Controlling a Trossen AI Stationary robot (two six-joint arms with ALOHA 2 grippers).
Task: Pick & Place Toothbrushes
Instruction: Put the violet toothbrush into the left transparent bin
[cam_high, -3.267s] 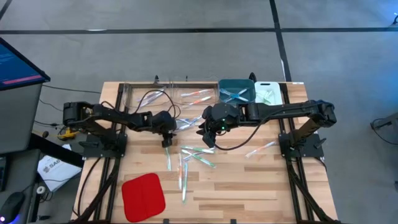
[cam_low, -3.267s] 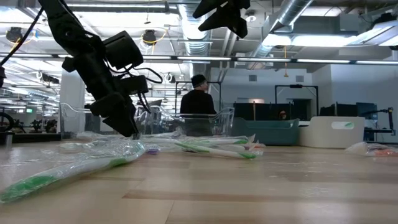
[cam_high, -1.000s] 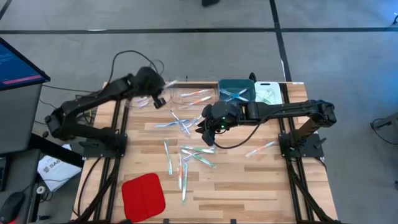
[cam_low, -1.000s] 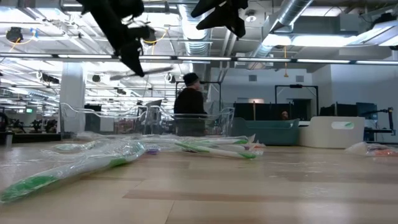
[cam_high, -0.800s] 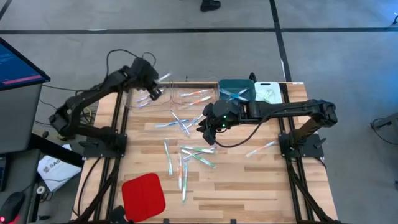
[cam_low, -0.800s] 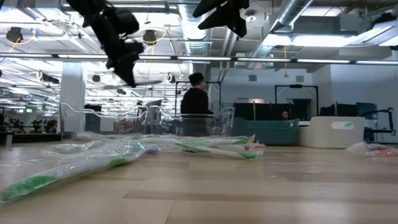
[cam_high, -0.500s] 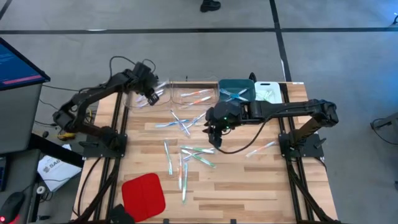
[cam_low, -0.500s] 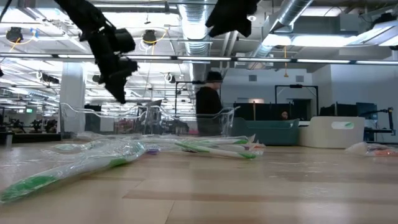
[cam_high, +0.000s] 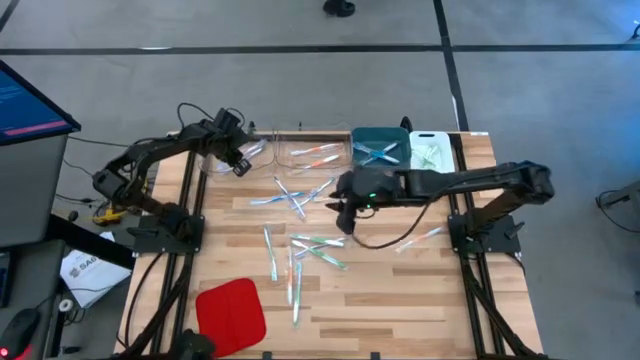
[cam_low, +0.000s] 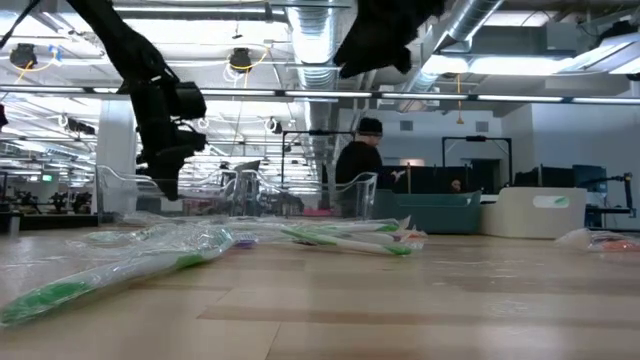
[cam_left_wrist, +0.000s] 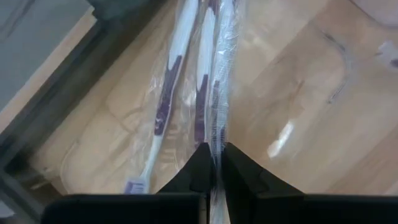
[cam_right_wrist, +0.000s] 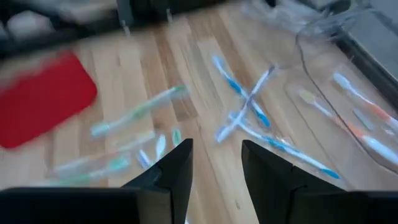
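Wooden desk (cam_high: 420, 290), slatted top, both arms out over it. Left hand (cam_high: 240, 165) at the far left corner, above a clear bin (cam_high: 222, 160). Its fingers (cam_left_wrist: 200, 169) are pinched together on a wrapped toothbrush (cam_left_wrist: 219, 93) with purple accents; the wrapper runs straight out from between the tips. Two more purple-accented brushes (cam_left_wrist: 163, 106) lie in the clear bin beneath, seen from the left wrist.

Right hand (cam_high: 346, 217) hangs over the middle of the desk, above the loose pile. Fingers (cam_right_wrist: 174, 168) stand partly apart with nothing between them.

Toothbrushes scattered on the desk: a crossed blue cluster (cam_high: 293, 196) just left of the right hand, a green and white cluster (cam_high: 318, 248) nearer the front, a few singles (cam_high: 270, 250) running lengthwise beside it, one stray (cam_high: 420, 238) off to the right near the arm's base. From table height, a green-tipped wrapped brush (cam_low: 90, 280) lies closest to the camera.

Along the far edge: a second clear bin (cam_high: 312, 154) holding orange-accented brushes, a teal bin (cam_high: 379, 145) with blue ones, a white bin (cam_high: 433, 150) with pale green ones.

Red square pad (cam_high: 231, 310) at the front left corner. A person (cam_low: 358, 165) stands in the room beyond.
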